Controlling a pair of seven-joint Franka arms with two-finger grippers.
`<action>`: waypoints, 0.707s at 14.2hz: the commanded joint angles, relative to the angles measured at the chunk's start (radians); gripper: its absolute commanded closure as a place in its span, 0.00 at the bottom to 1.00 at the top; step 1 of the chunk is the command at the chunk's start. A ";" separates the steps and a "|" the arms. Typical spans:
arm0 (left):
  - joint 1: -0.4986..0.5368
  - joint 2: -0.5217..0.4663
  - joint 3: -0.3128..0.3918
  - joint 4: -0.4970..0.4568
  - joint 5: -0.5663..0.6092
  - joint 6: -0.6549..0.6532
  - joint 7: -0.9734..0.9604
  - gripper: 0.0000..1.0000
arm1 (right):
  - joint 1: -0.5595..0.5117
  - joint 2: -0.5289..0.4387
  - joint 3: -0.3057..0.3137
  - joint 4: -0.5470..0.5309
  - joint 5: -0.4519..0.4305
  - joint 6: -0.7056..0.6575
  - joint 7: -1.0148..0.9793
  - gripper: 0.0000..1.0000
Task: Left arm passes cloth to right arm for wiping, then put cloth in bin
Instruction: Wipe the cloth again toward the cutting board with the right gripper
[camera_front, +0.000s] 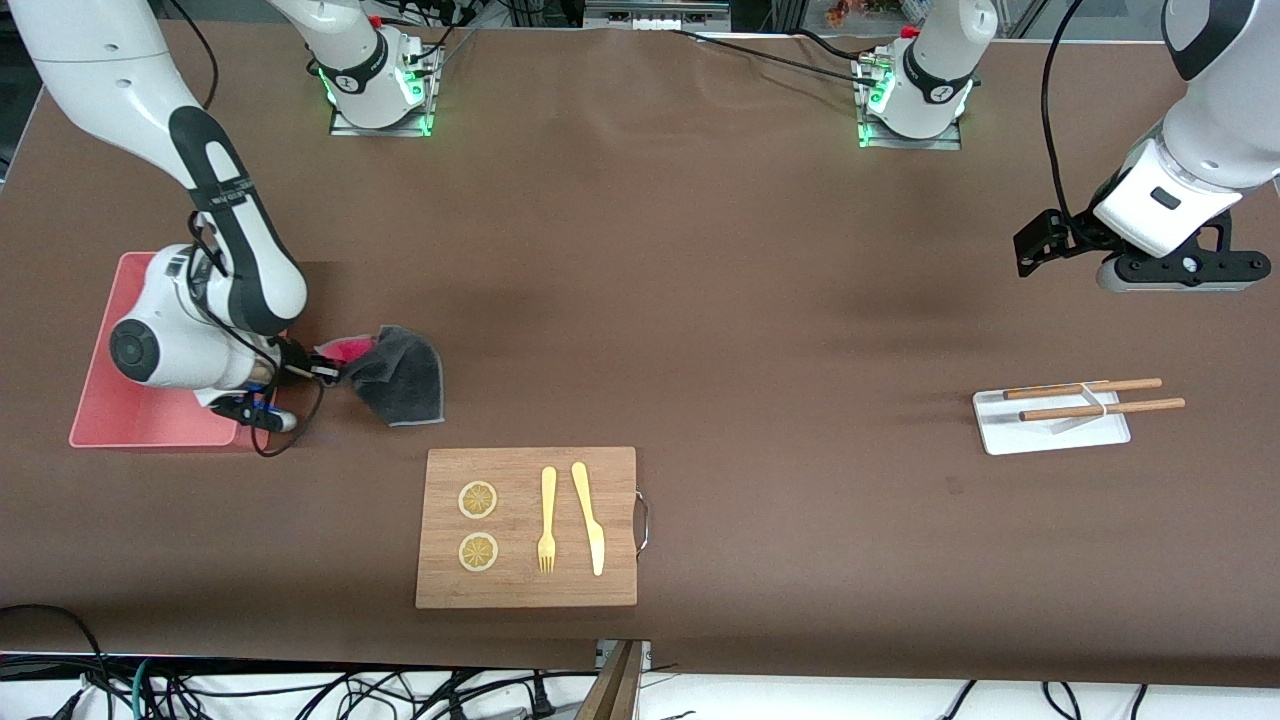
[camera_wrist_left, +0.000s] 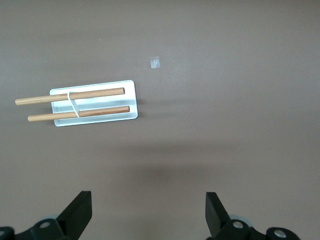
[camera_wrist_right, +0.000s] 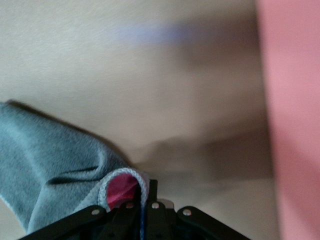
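Your right gripper (camera_front: 325, 372), just beside the bin (camera_front: 105, 410), is clamped on the cloth (camera_front: 400, 378). Your left gripper (camera_wrist_left: 147, 212) waits, jaws spread, over bare table (camera_wrist_left: 240, 125).

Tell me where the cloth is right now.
The cloth is pinched at one corner by the right gripper, beside the pink bin at the right arm's end, farther from the front camera than the wooden board.

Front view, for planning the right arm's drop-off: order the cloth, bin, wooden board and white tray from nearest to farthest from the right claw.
From the right claw, shut on the cloth:
1. Cloth, in its grip.
2. Bin, right beside it, at the right arm's end.
3. Wooden board, nearer the camera, mid-table.
4. White tray, toward the left arm's end.
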 joint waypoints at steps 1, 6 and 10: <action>0.005 0.013 -0.004 0.031 -0.011 -0.024 0.025 0.00 | -0.006 -0.047 0.017 -0.031 -0.038 -0.021 0.004 1.00; 0.005 0.013 -0.004 0.031 -0.011 -0.026 0.025 0.00 | 0.190 -0.001 0.009 0.005 -0.006 0.001 0.271 1.00; 0.005 0.013 -0.001 0.031 -0.009 -0.027 0.031 0.00 | 0.414 0.112 0.006 0.096 0.177 0.095 0.517 1.00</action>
